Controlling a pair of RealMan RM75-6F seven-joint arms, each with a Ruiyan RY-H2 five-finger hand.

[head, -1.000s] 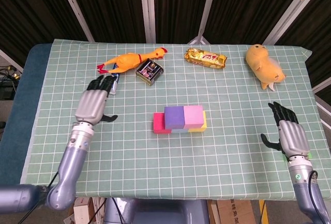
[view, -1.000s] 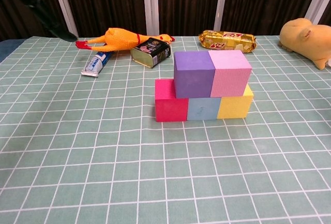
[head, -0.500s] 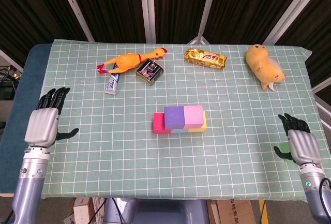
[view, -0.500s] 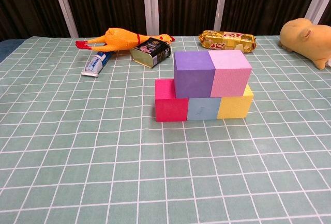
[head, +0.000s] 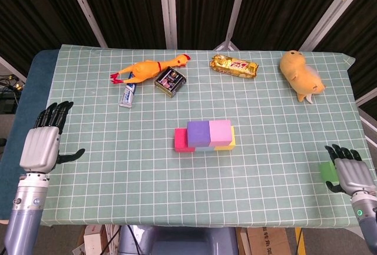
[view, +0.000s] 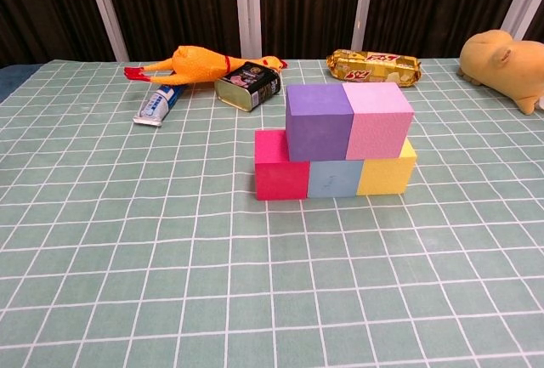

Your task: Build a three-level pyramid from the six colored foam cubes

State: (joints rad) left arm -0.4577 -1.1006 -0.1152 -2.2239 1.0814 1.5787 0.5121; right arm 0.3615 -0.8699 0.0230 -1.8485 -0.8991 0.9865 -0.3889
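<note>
Five foam cubes stand stacked mid-table. The bottom row is a red cube (head: 181, 139) (view: 281, 166), a light blue cube (head: 204, 148) (view: 334, 178) and a yellow cube (head: 232, 139) (view: 387, 172). On them sit a purple cube (head: 198, 131) (view: 319, 121) and a pink cube (head: 220, 130) (view: 378, 120). A green cube (head: 328, 171) lies alone near the front right corner. My right hand (head: 352, 175) is just right of it, fingers spread, holding nothing. My left hand (head: 42, 143) hovers at the table's left edge, open and empty. The chest view shows no hand.
Along the back lie a rubber chicken (head: 147, 68), a toothpaste tube (head: 129, 94), a small tin (head: 170, 80), a gold snack pack (head: 234, 66) and a yellow plush animal (head: 300, 73). The green checked cloth (head: 118, 172) covers the table.
My left hand has drawn back from beside the toothpaste tube to the left edge. My right hand has slid toward the front right corner, uncovering the green cube. The stack is unchanged.
</note>
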